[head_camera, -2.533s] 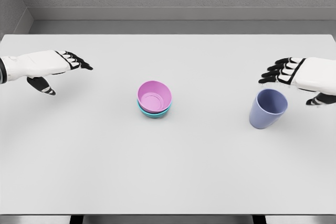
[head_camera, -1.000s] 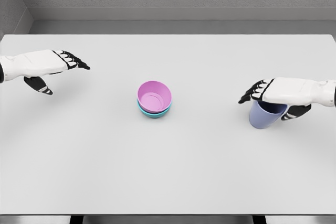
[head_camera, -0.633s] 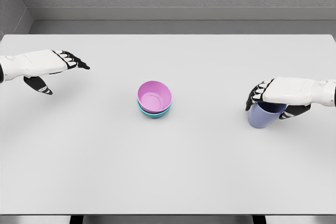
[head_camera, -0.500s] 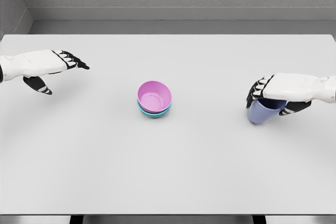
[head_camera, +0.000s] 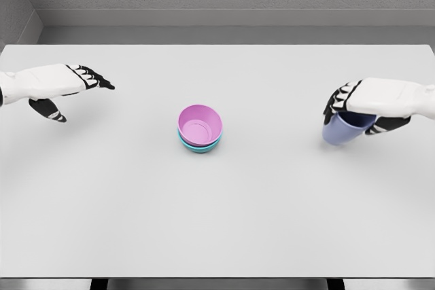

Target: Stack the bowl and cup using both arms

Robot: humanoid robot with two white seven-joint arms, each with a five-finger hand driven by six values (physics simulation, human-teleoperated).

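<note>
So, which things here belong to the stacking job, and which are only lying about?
Part of the job:
- pink bowl, nested in the teal bowl
- cup, grasped by the right hand
- left hand, open, apart from everything

Just lying about:
- nothing; only the table carries these things

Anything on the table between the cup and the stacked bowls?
Nothing: head view shows bare table between the cup and the stacked bowls.

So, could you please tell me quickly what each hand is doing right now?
Left hand: open, holding nothing, above the table.
Right hand: closed on the blue cup.
</note>
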